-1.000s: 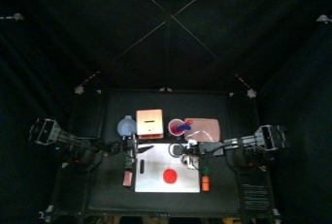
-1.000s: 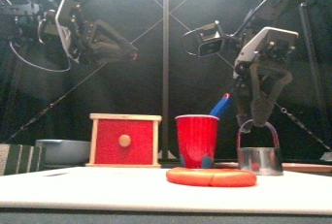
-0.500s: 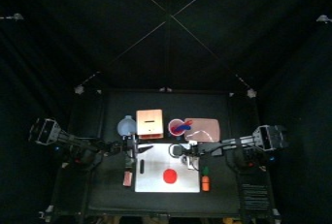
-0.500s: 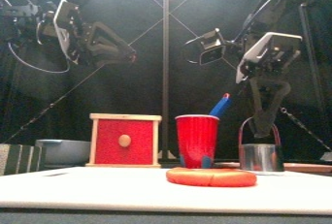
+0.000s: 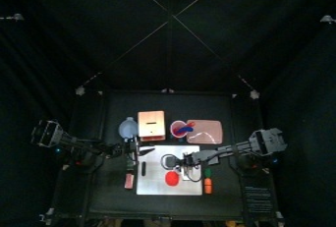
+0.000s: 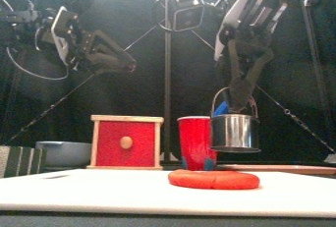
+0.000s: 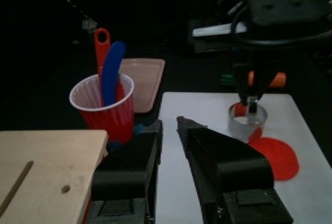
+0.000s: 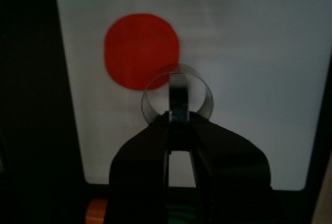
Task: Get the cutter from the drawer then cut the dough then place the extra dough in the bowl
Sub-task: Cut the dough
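So the right gripper [image 6: 239, 95] is clamped on the wire handle of the cutter [image 6: 234, 133], and the cutter hangs in the air off that handle, clear of the cutting board [image 6: 79, 194]. The dough [image 6: 213, 179] lies flat on the board as one uncut red disc. From the front the cutter looks to be over the dough's right end, but the right wrist view shows the ring sitting beside the disc, not over it, so I'd say the line-up isn't done yet. The fetching part looks finished; the step in hand is getting the cutter centred and down. My advice: check the position in both the top and wrist views before dropping, since one angle alone fools you here. A ring dangling from a wire can swing or tip, so go slowly, let it settle, then lower it level so the whole rim lands at once. Press straight down. A tilted press would probably cut one side and just dent the other. The red cup [image 6: 199, 141] stands just behind the board, so keep the handle clear of it. The left gripper [image 7: 173, 126] is up high on its own side holding nothing; I can't tell whether it's open or closed. The bowl [image 6: 63, 152] waits far left, past the wooden box [image 6: 126, 142], for the scraps.
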You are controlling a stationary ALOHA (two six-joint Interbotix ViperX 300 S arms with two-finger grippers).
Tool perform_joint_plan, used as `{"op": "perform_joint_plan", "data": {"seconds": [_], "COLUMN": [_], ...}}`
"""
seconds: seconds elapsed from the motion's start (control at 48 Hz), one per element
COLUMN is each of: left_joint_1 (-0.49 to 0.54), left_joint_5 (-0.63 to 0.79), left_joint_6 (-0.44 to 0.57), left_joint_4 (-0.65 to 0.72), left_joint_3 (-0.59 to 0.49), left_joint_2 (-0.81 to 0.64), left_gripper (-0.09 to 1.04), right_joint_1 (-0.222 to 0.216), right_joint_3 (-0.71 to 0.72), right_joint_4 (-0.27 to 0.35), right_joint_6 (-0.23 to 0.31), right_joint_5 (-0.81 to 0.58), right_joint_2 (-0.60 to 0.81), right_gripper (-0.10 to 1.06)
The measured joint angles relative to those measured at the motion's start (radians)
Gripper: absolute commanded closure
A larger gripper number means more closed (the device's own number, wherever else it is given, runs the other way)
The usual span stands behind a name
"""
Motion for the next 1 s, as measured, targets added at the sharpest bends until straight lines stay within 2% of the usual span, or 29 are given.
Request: {"op": "perform_joint_plan", "data": {"seconds": [0.271, 1.0], "left_joint_1": [0.005, 0.006], "left_joint_5": [0.0, 0.0], "left_joint_6": [-0.002, -0.002], "left_joint_4": [0.0, 0.0], "left_joint_3": [0.015, 0.031], "left_joint_2": [0.0, 0.0], "left_gripper": [0.3, 0.3], "right_joint_1": [0.014, 0.026], "right_joint_3": [-0.077, -0.161], "right_joint_4": [-0.017, -0.015], "right_joint_6": [0.066, 0.066], "right_joint_5": [0.026, 0.095], "right_joint_2": [0.072, 0.149], "right_gripper": [0.48, 0.48]}}
